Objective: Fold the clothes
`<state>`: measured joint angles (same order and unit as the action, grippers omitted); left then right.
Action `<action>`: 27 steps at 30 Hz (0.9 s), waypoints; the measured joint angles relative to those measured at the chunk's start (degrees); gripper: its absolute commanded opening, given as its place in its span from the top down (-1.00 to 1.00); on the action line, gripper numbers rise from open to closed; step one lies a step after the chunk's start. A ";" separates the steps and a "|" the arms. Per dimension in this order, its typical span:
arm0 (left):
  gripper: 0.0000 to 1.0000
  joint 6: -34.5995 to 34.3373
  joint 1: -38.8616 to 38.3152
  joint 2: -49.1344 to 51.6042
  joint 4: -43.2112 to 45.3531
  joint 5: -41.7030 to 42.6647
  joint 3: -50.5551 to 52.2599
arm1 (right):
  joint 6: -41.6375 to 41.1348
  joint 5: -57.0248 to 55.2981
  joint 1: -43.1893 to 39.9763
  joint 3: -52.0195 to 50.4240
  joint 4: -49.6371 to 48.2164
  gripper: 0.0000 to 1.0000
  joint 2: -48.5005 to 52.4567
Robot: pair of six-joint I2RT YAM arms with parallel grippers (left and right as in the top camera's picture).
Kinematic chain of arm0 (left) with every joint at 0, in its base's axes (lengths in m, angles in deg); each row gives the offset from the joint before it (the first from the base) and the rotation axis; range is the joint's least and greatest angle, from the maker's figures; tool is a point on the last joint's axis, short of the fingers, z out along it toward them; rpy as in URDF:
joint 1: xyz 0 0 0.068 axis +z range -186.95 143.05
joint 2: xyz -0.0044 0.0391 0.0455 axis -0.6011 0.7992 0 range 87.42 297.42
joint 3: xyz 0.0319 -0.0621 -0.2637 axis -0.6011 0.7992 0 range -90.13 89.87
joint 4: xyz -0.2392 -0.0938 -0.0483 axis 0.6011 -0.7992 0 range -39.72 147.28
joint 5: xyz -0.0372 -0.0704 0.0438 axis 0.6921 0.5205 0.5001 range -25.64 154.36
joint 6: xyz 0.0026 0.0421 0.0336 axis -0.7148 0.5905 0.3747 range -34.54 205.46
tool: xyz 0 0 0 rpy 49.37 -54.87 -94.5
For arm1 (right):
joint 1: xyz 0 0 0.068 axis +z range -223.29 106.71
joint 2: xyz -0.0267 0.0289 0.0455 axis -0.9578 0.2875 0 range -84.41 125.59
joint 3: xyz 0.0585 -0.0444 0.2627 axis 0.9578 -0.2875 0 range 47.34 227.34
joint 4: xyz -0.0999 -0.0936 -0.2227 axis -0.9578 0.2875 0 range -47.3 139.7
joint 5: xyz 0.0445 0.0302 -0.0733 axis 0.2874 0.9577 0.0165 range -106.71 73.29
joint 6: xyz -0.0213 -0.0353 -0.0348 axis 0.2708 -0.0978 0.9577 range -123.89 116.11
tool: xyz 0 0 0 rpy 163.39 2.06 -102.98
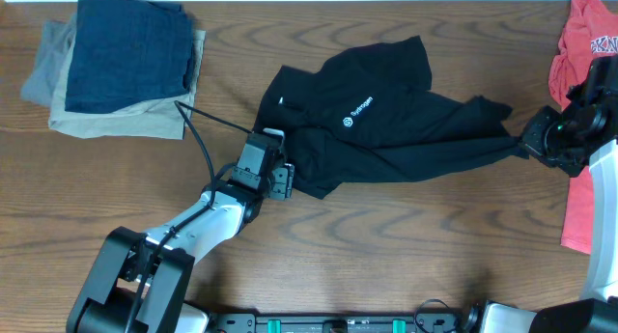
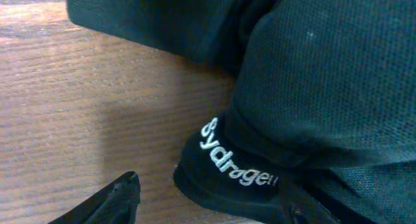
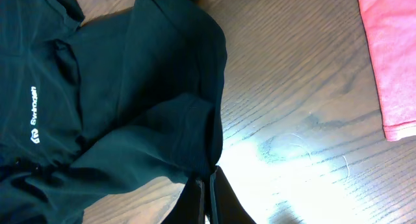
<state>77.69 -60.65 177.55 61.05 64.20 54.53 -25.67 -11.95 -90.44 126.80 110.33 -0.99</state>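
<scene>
On a wood-grain tabletop (image 1: 386, 265), much goes unseen: the red t-shirt (image 1: 577, 53) at the right edge runs out of frame and lies partly under the right arm, its white lettering cut to a few letters. The black shirt (image 1: 386, 130) folds over itself, so its collar and far sleeve are hard to pick out. One black shirt, one red t-shirt, one stack (image 1: 116, 68) of three folded garments (navy on top, then tan, then grey) and two arms share the surface. The shirt lies crumpled mid-table in soft matte fabric, a small white chest logo (image 1: 359, 111) facing up, a white label (image 1: 281, 102) at its left end. The right claw (image 3: 209, 185) is pinched closed on a taut point of the shirt at its right end. The left claw (image 1: 283, 183) stands partly open at the shirt's lower left edge, a cuff (image 2: 227, 178) with white lettering between its fingers (image 2: 120, 195) and a gap beside one; the other finger is barely visible
</scene>
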 measured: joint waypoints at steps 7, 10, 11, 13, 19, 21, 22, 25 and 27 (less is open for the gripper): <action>0.54 0.28 0.00 0.11 0.13 -0.59 -0.04 | 0.13 0.00 0.00 0.00 0.00 0.98 0.00; 0.78 0.50 0.00 0.11 0.15 -0.70 -0.07 | 0.15 0.00 0.00 0.00 0.02 0.98 0.00; 0.83 0.61 0.00 0.11 0.15 -0.72 -0.07 | 0.15 0.00 0.00 0.00 0.04 0.97 0.00; 0.84 0.50 0.00 0.11 0.15 -0.72 -0.07 | 0.15 0.00 0.00 0.00 0.09 0.97 0.00; -0.18 0.42 0.00 0.11 0.39 -1.40 -0.07 | 0.15 0.00 0.00 0.00 0.48 0.98 0.00; -0.31 0.35 0.00 0.11 1.09 -2.01 -0.07 | 0.15 0.00 0.00 0.00 0.57 0.97 0.00; -0.32 0.37 0.00 0.11 1.51 -2.19 -0.07 | 0.15 -0.02 0.00 0.00 0.57 0.97 0.00; -0.32 0.33 0.00 0.11 2.54 -2.64 -0.07 | 0.15 0.00 0.00 0.00 0.59 0.98 0.00; -0.32 0.33 0.00 0.11 2.58 -2.86 -0.07 | 0.15 0.00 0.00 0.00 0.59 0.97 0.00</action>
<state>78.01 -60.65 177.66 63.63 61.34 54.47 -25.51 -11.95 -90.44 126.80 110.92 -0.99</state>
